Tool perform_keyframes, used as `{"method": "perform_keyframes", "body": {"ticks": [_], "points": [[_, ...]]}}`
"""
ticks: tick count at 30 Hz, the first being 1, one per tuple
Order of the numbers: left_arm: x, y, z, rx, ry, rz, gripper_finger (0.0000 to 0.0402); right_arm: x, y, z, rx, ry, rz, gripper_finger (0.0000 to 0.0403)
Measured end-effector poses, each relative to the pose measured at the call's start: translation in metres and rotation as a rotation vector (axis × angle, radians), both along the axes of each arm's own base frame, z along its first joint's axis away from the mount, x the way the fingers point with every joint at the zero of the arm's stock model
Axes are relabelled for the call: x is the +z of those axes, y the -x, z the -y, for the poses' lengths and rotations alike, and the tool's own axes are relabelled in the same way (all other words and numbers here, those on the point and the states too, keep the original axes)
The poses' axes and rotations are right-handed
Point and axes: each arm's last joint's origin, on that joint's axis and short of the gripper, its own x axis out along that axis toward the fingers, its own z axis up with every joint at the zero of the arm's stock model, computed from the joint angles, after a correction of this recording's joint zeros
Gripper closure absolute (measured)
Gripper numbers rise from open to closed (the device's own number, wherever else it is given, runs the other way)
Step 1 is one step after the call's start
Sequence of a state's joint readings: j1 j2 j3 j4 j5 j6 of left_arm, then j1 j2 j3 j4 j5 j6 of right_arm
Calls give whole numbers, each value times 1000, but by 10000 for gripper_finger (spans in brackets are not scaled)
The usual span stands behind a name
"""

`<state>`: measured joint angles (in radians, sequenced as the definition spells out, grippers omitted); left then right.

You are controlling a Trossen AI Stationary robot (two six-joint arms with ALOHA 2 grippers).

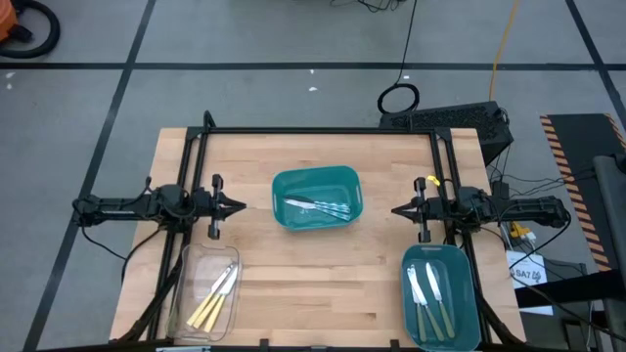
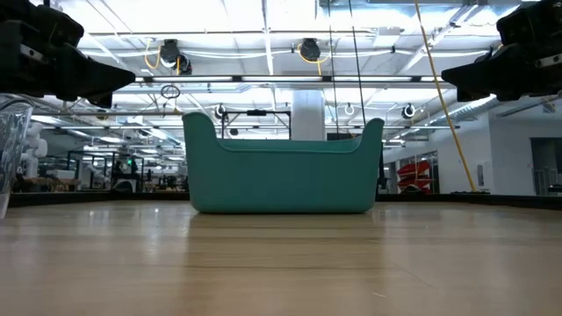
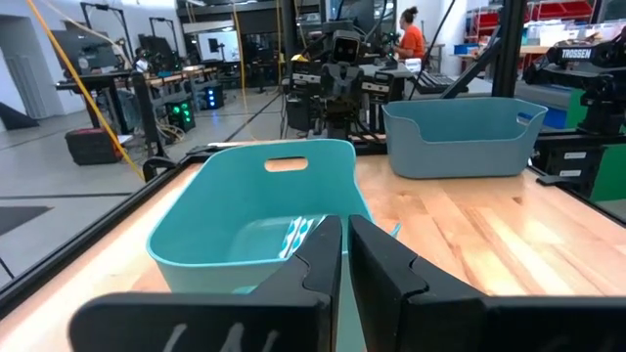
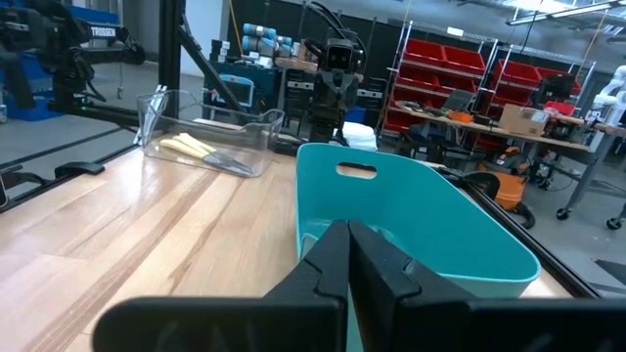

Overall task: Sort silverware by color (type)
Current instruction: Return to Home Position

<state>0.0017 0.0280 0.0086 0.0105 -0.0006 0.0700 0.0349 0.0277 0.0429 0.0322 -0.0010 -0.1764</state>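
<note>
A teal bin stands at the table's middle, with a few knives with white-and-teal patterned handles lying on its floor. Yellow-handled knives lie in a clear bin at the near left. Light-green-handled pieces lie in a blue-green bin at the near right. My left gripper hovers shut just left of the middle bin, and my right gripper hovers shut just right of it. Both point at that bin and hold nothing; their own views show the fingertips together.
Black frame rails run along the table's far edge and down both sides. Bare wood lies between the three bins, near the table's near edge. In the low view the middle bin stands ahead, with both arms above the table at either side.
</note>
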Motion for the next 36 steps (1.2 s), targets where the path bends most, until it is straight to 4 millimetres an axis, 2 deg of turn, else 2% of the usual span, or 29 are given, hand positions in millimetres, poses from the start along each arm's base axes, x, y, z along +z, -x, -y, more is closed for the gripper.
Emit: {"method": "perform_keyframes", "body": {"ticks": [12, 36], "points": [[0, 0, 0, 0, 0, 0, 371, 0, 0, 0, 1, -87, -3, 403], [0, 0, 0, 1, 0, 1, 371, 0, 0, 0, 1, -86, -3, 403]]}}
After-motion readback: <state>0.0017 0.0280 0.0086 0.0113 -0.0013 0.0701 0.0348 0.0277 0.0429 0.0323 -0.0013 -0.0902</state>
